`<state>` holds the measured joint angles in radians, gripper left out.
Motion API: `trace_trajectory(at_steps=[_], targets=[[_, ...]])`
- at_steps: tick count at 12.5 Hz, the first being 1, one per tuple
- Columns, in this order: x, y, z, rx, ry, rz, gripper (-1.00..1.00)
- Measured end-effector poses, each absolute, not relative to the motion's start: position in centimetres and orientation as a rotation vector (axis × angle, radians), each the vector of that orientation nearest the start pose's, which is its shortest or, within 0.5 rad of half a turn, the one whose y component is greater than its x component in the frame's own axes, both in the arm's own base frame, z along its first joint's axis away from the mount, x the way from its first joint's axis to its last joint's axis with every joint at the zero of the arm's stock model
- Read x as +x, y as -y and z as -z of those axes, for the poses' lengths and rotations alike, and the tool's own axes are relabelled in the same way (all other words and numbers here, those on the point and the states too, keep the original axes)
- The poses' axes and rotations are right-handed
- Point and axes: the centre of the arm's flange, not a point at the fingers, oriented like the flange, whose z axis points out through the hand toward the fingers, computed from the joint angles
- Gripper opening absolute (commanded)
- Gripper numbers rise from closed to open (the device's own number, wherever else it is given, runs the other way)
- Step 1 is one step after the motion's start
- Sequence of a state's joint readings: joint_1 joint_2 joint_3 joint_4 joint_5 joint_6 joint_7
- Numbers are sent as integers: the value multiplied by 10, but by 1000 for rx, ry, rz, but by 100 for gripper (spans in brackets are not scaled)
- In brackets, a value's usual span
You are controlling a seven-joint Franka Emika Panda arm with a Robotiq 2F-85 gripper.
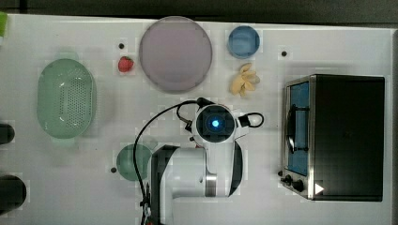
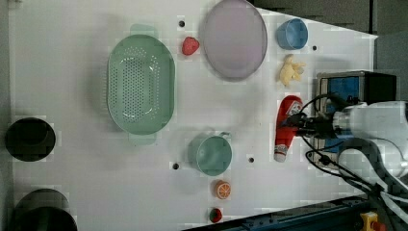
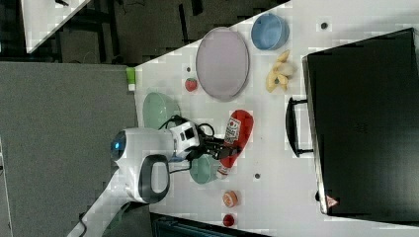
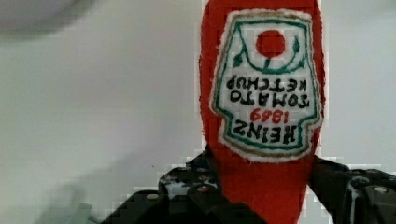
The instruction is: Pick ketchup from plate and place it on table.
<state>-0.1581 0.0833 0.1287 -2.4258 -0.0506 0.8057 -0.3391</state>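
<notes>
The ketchup (image 4: 264, 93) is a red plush bottle with a white label, and my gripper (image 4: 266, 186) is shut on its lower body. It hangs or lies over the white table (image 1: 328, 47), off the plate; I cannot tell whether it touches the surface. In the left view the ketchup (image 2: 287, 126) is below the yellow toy, with the gripper (image 2: 294, 124) at its middle. In the right view the ketchup (image 3: 236, 134) is just under the plate (image 3: 222, 57). The mauve-grey plate (image 1: 175, 54) (image 2: 234, 38) has nothing on it. In the top view my arm covers the bottle.
A green colander (image 1: 66, 98) and a strawberry (image 1: 125, 64) sit on the top view's left. A blue bowl (image 1: 243, 41), a yellow banana toy (image 1: 244, 80) and a toaster oven (image 1: 335, 136) are on the top view's right. A teal cup (image 2: 211, 154) and an orange slice (image 2: 222, 189) are nearby.
</notes>
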Motion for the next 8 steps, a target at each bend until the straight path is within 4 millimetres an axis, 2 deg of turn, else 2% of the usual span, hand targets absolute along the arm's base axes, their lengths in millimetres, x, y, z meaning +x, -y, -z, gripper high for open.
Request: trace_trajectory(at_steps=[1,3,4,5,7,8], targets=[[474,12,-249,-3104,-698,-228,22],[474,15,-226,-3093,-718,-222,64],[475,17,-221,-3086,-733,-209,86],[477,19,-220,-3080,-742,-187,100],[484,19,-226,-3078,-754,-187,100],[488,20,-235,-3076,-788,-220,100]])
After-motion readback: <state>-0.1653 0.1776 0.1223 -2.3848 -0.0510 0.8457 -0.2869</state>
